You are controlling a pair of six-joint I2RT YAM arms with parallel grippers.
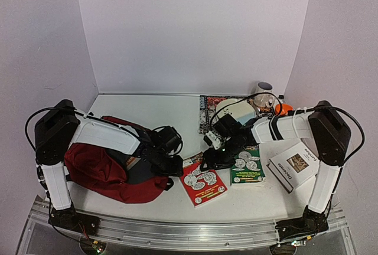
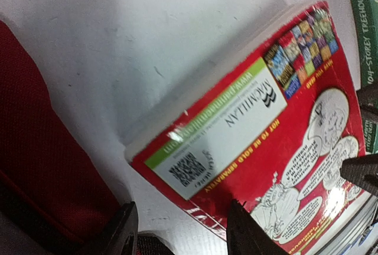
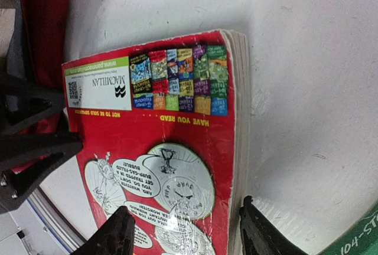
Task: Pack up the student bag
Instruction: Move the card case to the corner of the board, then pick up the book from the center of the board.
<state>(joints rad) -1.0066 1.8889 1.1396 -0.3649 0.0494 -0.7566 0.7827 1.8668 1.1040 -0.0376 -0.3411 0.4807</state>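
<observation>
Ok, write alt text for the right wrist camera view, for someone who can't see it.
A red paperback lies back cover up on a white table, with the right gripper open over its near end. The left gripper is at the book's left edge, with a red bag at top left.

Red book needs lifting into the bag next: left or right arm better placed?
Left, probably. The right gripper is open astride the long page edge of the red book, one finger over the cover, one over the table. But the left gripper sits at a corner, next to the student bag.
</observation>
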